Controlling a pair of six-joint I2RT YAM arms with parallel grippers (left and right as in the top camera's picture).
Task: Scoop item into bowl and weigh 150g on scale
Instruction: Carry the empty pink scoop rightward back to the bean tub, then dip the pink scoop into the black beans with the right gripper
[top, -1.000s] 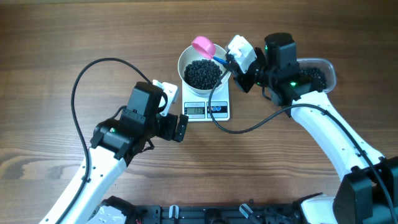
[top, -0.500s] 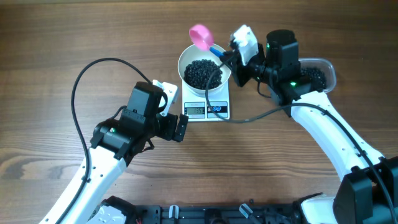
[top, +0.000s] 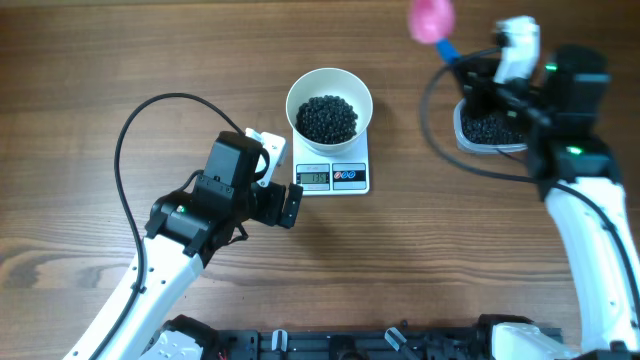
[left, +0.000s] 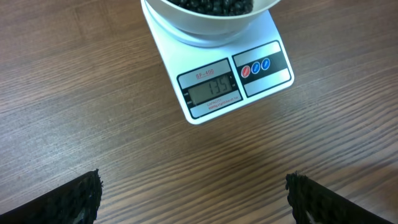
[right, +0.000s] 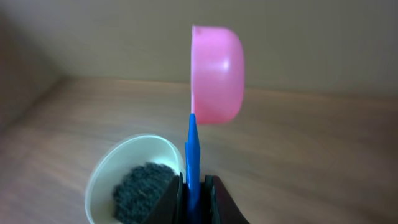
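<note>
Right gripper (right: 194, 198) clamped on scoop (right: 216, 74), left gripper (left: 194, 199) apart, wrist view crops bowl (left: 205, 23)

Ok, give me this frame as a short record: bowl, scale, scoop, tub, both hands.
bowl: white, sits on the scale, holds a heap of black beads
scale: display lit, digits readable in the left wrist view
scoop: pink with a blue handle, held up away from the bowl, contents not visible
tub: clear, beads inside, partly hidden under the right arm
left hand: open, empty, just in front of the scale
right hand: shut on the scoop handle
</note>
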